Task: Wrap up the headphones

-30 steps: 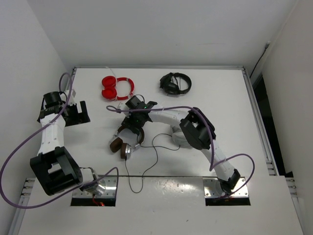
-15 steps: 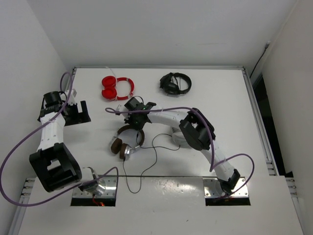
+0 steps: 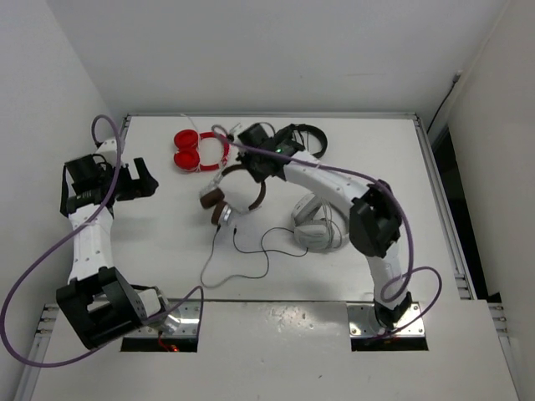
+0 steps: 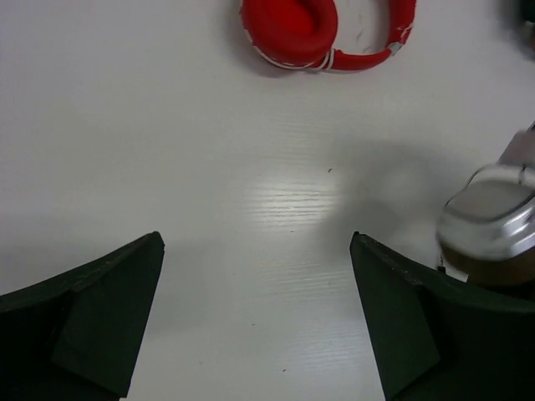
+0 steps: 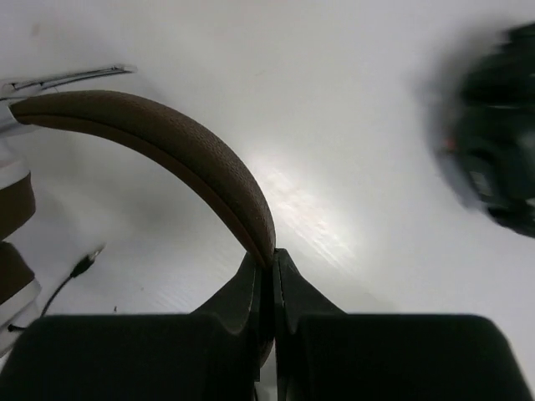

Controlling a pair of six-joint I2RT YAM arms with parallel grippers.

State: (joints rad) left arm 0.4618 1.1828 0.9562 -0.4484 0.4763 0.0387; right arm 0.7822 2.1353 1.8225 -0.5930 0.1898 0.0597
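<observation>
The headphones (image 3: 236,185) have a brown headband (image 5: 167,142), brown pads and silver ear cups (image 3: 219,209). My right gripper (image 3: 260,164) is shut on the headband's top (image 5: 269,255) and holds them lifted and tilted, cups hanging left. One silver cup (image 4: 491,224) shows at the right edge of the left wrist view. Their thin black cable (image 3: 236,266) trails from the cups in loose loops over the table toward the near edge, and its plug end (image 5: 81,267) lies on the table. My left gripper (image 3: 144,180) (image 4: 255,242) stands wide open over bare table, left of the headphones.
Red headphones (image 3: 199,150) (image 4: 322,32) lie at the back, just left of my right gripper. Black headphones (image 3: 303,139) (image 5: 501,159) sit behind it to the right. Larger light grey headphones (image 3: 318,231) lie under the right arm. White walls close in on both sides.
My right gripper closed on the headband and carried the headphones up and toward the back of the table, dragging the cable along. The left arm shifted slightly back and turned toward them.
</observation>
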